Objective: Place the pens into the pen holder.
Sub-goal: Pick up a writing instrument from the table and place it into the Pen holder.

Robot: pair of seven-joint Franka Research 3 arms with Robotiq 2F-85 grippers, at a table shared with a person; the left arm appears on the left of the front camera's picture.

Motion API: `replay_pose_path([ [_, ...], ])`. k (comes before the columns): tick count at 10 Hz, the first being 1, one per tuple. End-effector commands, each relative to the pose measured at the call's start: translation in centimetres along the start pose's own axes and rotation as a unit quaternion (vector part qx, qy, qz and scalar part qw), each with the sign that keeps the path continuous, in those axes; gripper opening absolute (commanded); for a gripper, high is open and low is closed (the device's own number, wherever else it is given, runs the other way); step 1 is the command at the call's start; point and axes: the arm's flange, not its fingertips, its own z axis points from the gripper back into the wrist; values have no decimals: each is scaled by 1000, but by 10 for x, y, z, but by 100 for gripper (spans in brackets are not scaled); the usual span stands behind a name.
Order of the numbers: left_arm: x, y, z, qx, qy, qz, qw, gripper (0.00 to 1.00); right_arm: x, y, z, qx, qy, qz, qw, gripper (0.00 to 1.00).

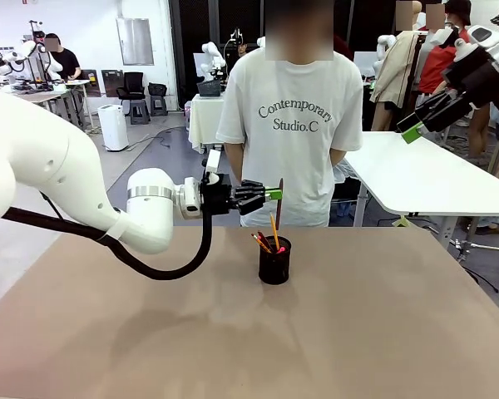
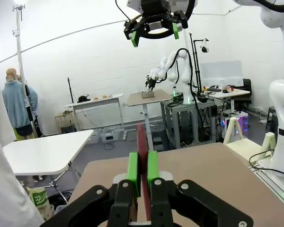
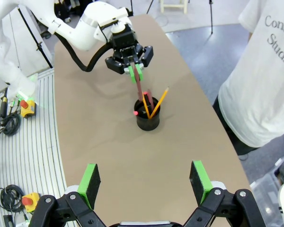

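The black mesh pen holder (image 1: 274, 264) (image 3: 147, 122) stands mid-table with a yellow-orange pen (image 1: 274, 230) (image 3: 159, 101) and a dark pen with pink-red marks (image 1: 261, 243) (image 3: 136, 112) leaning in it. Just above it, my left gripper (image 1: 274, 194) (image 2: 143, 171) (image 3: 134, 71) is shut on a dark red-brown pen (image 1: 279, 204) (image 2: 142, 142) (image 3: 139, 90). That pen hangs nearly upright, its lower end at the holder's mouth. My right gripper (image 1: 416, 125) (image 2: 154, 29) (image 3: 145, 182) hangs open and empty, high over the table's right side.
A person in a white T-shirt (image 1: 289, 125) stands at the far edge, right behind the holder. A white table (image 1: 424, 179) stands off to the right. The brown tabletop (image 1: 233, 332) is bare around the holder.
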Motion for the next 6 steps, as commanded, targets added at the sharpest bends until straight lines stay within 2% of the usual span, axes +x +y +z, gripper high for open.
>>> replay_pose_path([
  [1, -10, 12, 1, 6, -23, -13, 1000, 0, 0, 2, 1, 1, 0, 0, 1000, 100],
  [4, -28, 16, 0, 6, -23, -32, 999, 0, 0, 2, 1, 1, 0, 0, 1000, 100],
  [6, -41, 19, -2, -2, -24, -19, 1000, 0, 0, 2, 1, 1, 0, 0, 1000, 100],
])
